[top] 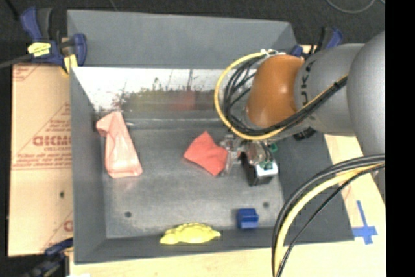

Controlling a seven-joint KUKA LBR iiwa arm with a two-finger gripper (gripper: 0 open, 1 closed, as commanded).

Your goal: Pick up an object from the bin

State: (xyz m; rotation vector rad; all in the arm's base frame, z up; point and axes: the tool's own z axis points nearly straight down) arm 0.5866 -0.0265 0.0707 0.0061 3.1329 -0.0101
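Observation:
My gripper (241, 159) hangs low in the right half of the bin, under the arm's orange cover. Its fingers stand right beside the right edge of a crumpled red cloth (205, 153) lying near the bin's middle; one finger touches or overlaps the cloth's corner. Whether the cloth is between the fingers cannot be made out. A small blue block (246, 218) lies on the floor below the gripper, toward the front wall.
A pink folded cloth (118, 146) lies along the left side of the bin. A yellow, flat, lumpy thing (190, 233) rests against the front wall. The arm and its cables cover the bin's right rim.

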